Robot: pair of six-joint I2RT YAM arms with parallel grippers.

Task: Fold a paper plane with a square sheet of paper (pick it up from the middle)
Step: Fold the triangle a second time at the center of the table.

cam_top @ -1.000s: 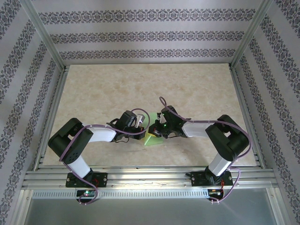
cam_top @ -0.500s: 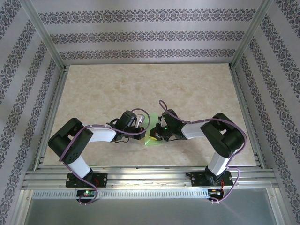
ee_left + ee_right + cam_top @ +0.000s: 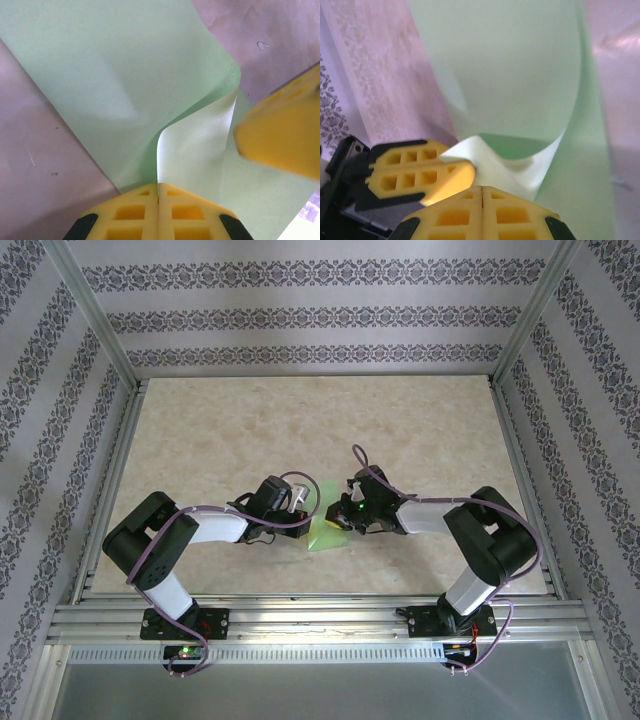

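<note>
The pale green sheet of paper [image 3: 326,533] lies on the table between the two arms, with one part lifted and curled. In the left wrist view the sheet [image 3: 115,65] spreads flat, and a raised flap runs down into my left gripper [image 3: 158,186], which is shut on its edge. The right gripper's yellow finger [image 3: 285,135] hangs close at the right. In the right wrist view my right gripper [image 3: 482,189] is shut on nothing, beside the curled flap of the paper [image 3: 520,75]. The left gripper's fingers [image 3: 420,172] touch that flap from the left. From above, the left gripper [image 3: 304,510] and right gripper [image 3: 337,522] meet over the paper.
The marbled beige tabletop [image 3: 300,430] stretches wide behind the arms. Patterned walls [image 3: 300,315] and aluminium frame rails [image 3: 520,470] enclose it. The arm bases [image 3: 185,625] stand at the near edge.
The right arm first leaned in toward the left, then drew back to the right, taking its gripper slightly rightward over the paper. The left arm stayed where it was.
</note>
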